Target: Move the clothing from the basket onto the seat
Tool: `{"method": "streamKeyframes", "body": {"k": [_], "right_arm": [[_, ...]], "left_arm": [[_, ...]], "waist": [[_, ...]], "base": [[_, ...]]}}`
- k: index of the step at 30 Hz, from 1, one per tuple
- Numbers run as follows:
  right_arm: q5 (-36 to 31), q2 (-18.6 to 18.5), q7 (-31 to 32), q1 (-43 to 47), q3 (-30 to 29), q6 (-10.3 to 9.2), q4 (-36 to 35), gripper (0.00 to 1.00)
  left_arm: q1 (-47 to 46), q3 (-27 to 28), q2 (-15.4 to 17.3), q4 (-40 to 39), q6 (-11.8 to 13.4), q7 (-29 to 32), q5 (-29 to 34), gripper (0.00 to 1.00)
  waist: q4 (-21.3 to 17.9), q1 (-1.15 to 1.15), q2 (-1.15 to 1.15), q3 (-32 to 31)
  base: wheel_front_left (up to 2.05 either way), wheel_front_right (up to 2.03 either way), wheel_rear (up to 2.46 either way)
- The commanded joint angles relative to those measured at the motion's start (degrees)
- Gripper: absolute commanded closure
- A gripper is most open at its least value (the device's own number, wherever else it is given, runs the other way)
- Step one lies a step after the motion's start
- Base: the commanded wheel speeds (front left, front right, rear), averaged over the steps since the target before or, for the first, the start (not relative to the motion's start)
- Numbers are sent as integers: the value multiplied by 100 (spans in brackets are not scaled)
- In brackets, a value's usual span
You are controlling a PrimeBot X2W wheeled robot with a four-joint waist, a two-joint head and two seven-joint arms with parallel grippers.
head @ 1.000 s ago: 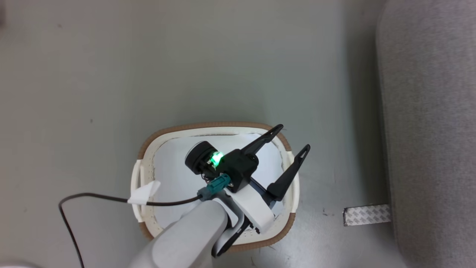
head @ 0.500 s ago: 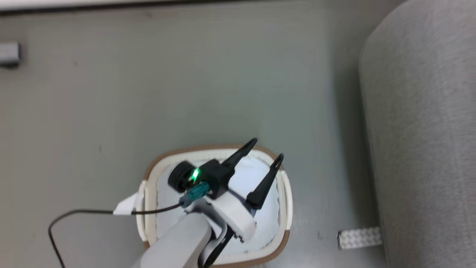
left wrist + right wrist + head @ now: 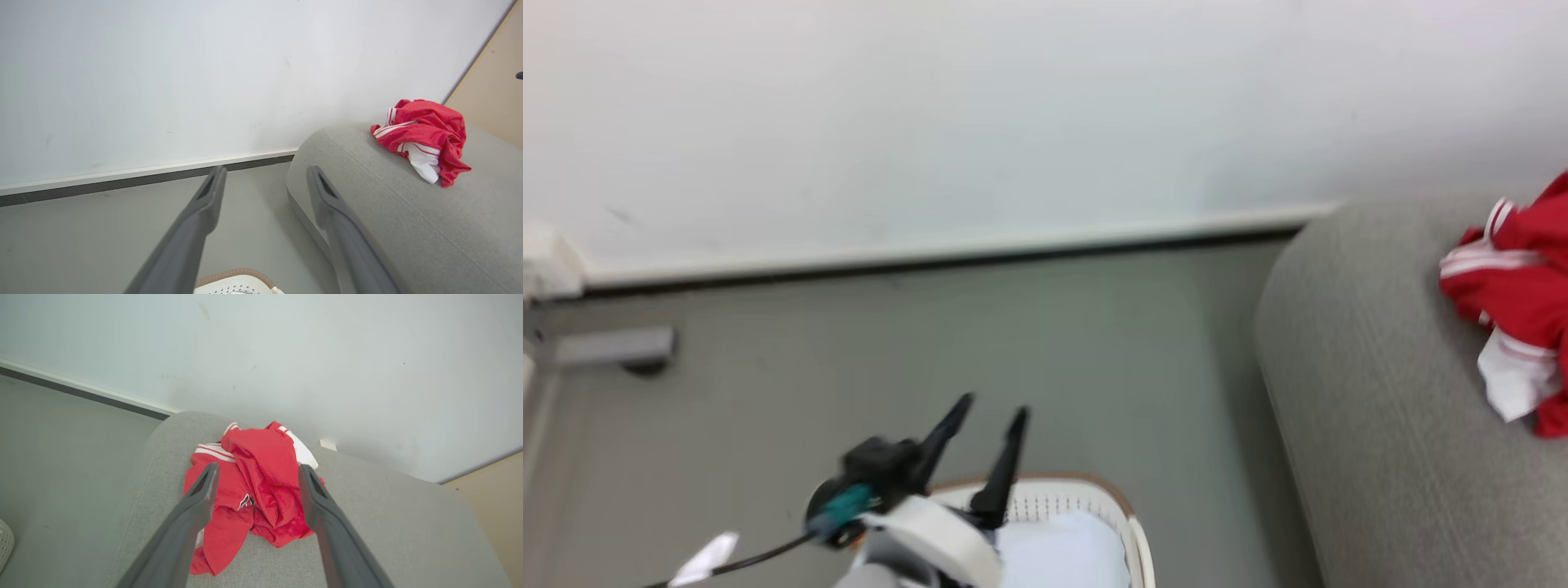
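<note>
one white wall (image 3: pixel 1013 106) is seen far ahead of both grippers, edged at its foot by a pale baseboard (image 3: pixel 931 253). a grey-green floor (image 3: pixel 1013 343) is spread below and ahead of the left gripper (image 3: pixel 992 407). the light grey sofa seat (image 3: pixel 1364 425) is found to that gripper's right, and in the left wrist view its rounded edge is seen just beyond the right finger. the same seat is spread beneath and ahead of the right gripper (image 3: pixel 258 470). the cream-white laundry basket (image 3: pixel 1062 500), tan-rimmed and dotted with small holes, is set on the floor under the left gripper, whose fingers are raised above its far rim. a pale blue-white cloth (image 3: pixel 1062 555) is laid inside the basket, below and behind the left fingertips. the red clothing (image 3: pixel 1515 278) is bunched on the seat, out of the basket, well to the right of the left gripper. it is framed between the right gripper's fingers, well past their tips; it is not touched by them. the left gripper's fingers are held apart with nothing between them. the right gripper's fingers are likewise spread, and nothing is clamped. a dark cable (image 3: pixel 768 555) is trailed from the left wrist.
</note>
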Motion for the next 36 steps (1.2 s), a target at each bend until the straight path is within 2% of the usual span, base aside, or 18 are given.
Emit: {"method": "streamKeyframes", "body": {"k": [1,2,7,11,20,23,29,33,36], "right_arm": [[59,-73,-124,131,-41,-13,-222,0],[137,-62,-359,236,-233,-14,-511,0],[-134,113,-944,671,-647,-13,-932,0],[-348,573,-1524,1408,-1282,-14,-1172,0],[-1221,2424,-2561,3368,-2701,-13,-1640,0],[-1457,3057,-2768,3792,-2817,-13,-1777,0],[-2001,3936,-2883,4319,-3132,-13,-2029,0],[-2339,4270,-2883,4556,-3239,-13,-2224,0],[-2466,4382,-2885,4609,-3240,-13,-2206,0]], "left_arm": [[233,150,61,-27,53,-1,-194,0],[352,458,129,-153,129,-1,-321,0],[637,1013,241,-439,348,0,-490,0],[925,1470,315,-775,414,0,-500,0],[1483,1955,246,-1060,323,-2,91,0],[1638,2228,88,-1233,261,-2,444,0],[2008,2636,-327,-1167,-60,-2,1004,0],[2103,2795,-507,-1026,-268,-2,1236,0],[2086,2908,-601,-945,-375,-1,1372,0]], "waist": [[162,2,0,-775],[264,2,0,-898],[489,2,0,-1054],[668,2,0,-1133],[763,2,0,-1098],[684,2,0,-1064],[593,2,0,-1015],[588,2,0,-969],[598,2,0,-954]], "base": [[0,0,0],[0,0,0],[0,0,0],[0,0,0],[0,0,0],[0,0,0],[0,0,0],[0,0,0],[0,0,0]]}}
